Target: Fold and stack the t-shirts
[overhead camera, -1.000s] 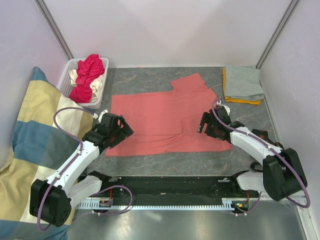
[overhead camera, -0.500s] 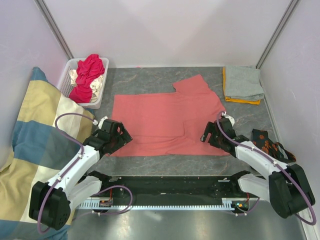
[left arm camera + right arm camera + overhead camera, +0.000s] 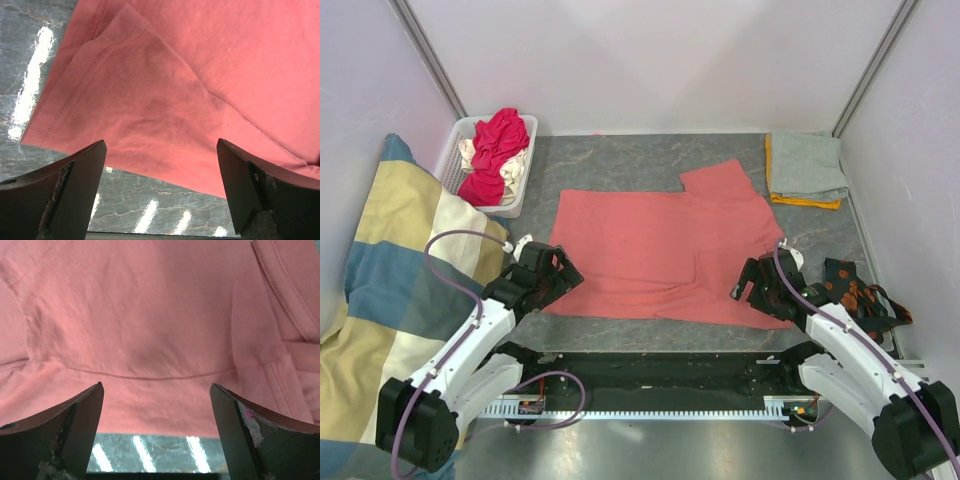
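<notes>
The salmon-pink t-shirt (image 3: 660, 255) lies spread flat on the grey table, one sleeve pointing to the far right. My left gripper (image 3: 558, 275) is open at the shirt's near left corner. In the left wrist view (image 3: 160, 200) the shirt's hem runs between its jaws, with bare table on the near side. My right gripper (image 3: 750, 285) is open at the near right edge. In the right wrist view (image 3: 156, 440) the shirt's edge also lies between its jaws. A folded grey t-shirt (image 3: 805, 165) rests on a folded orange one (image 3: 800, 201) at the back right.
A white lattice basket (image 3: 452, 150) at the back left holds a magenta-red t-shirt (image 3: 498, 145) and a cream one (image 3: 470, 155). The striped cushion (image 3: 390, 270) fills the left side. A dark orange-spotted cloth (image 3: 855, 295) lies beside the right arm.
Both arms have drawn back toward the near edge. The salmon-pink shirt has slid nearer and to the right with them. The spotted cloth at the right has come into view.
</notes>
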Available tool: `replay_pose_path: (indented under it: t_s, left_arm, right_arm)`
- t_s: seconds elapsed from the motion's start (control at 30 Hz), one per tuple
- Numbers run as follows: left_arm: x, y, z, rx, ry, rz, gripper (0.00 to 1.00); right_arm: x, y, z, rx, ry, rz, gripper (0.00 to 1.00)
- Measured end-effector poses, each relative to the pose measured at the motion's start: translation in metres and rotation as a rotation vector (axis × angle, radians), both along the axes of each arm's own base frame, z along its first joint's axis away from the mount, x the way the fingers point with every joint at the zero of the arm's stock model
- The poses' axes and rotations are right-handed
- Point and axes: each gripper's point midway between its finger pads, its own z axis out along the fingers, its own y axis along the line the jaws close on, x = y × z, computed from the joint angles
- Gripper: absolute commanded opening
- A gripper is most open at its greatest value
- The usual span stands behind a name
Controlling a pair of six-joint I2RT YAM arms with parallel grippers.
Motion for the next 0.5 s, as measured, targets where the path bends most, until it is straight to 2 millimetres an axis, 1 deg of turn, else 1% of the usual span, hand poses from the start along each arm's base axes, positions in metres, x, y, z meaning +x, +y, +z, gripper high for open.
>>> replay_pose_path:
  t_s: [0.07,0.1,0.13,0.17,0.2,0.27,0.37,0.43,0.47,0.5]
  left_arm:
    - [0.001,0.000,0.004,-0.005,-0.015,0.000,1.00]
    - [0.002,-0.001,0.007,-0.007,-0.022,-0.001,1.00]
    - [0.004,-0.001,0.012,-0.004,-0.027,-0.004,1.00]
    - [0.008,-0.002,0.019,-0.003,-0.037,-0.007,1.00]
    - [0.016,-0.004,0.029,-0.005,-0.059,-0.012,1.00]
    - [0.032,-0.009,0.050,-0.003,-0.100,-0.023,1.00]
    - [0.066,-0.019,0.086,-0.002,-0.173,-0.045,1.00]
    - [0.082,-0.025,0.100,0.002,-0.207,-0.060,1.00]
    - [0.087,-0.026,0.102,0.005,-0.212,-0.067,1.00]
    - [0.091,-0.028,0.103,0.010,-0.217,-0.075,1.00]
  right_arm:
    - [-0.001,0.000,0.009,0.004,-0.002,-0.004,0.98]
    - [0.003,0.001,0.017,0.007,-0.017,-0.008,0.98]
    - [0.009,0.002,0.027,0.009,-0.033,-0.007,0.98]
    - [0.018,0.003,0.040,0.003,-0.058,-0.010,0.98]
    - [0.033,0.005,0.056,-0.004,-0.091,-0.012,0.98]
    - [0.069,0.011,0.096,-0.027,-0.181,-0.008,0.98]
    - [0.137,0.021,0.148,-0.071,-0.320,-0.004,0.98]
    - [0.185,0.026,0.168,-0.100,-0.373,0.003,0.98]
    - [0.205,0.026,0.173,-0.112,-0.387,0.004,0.98]
    - [0.233,0.024,0.176,-0.130,-0.395,0.009,0.98]
